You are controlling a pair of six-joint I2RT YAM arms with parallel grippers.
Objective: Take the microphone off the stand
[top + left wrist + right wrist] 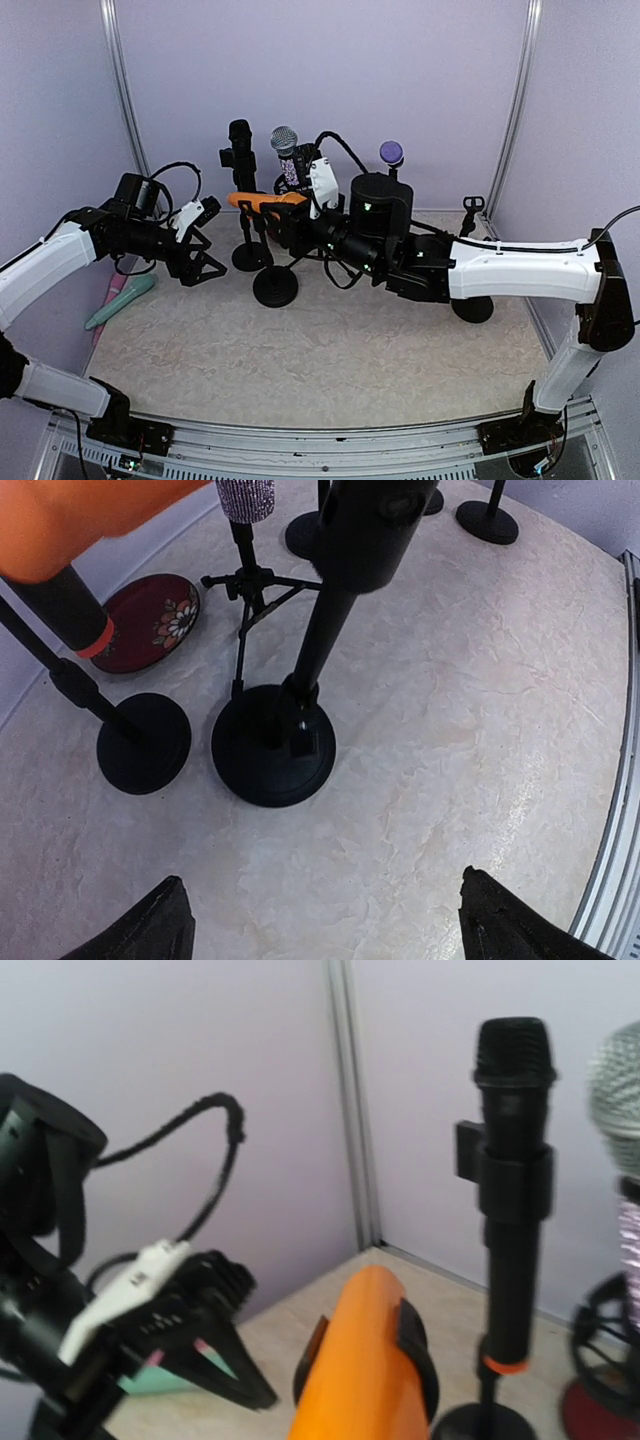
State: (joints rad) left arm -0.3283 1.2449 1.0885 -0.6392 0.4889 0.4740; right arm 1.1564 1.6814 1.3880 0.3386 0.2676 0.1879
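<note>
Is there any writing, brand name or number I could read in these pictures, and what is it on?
No text is readable anywhere.
The white cover on the left gripper: faint dark marks, too blurred to read.
The orange microphone and the black microphone: no lettering shows.
The patterned dish: flowers only, no words.

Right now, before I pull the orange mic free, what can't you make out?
1. Right claw: how firmly it grips the orange microphone; fingers on both sides of it in the right wrist view, lost in dark clutter in top view.
2. Purple microphone: top view, stand hidden behind the right arm.
3. Silver microphone: right wrist view, blurred and cut by the right edge.
</note>
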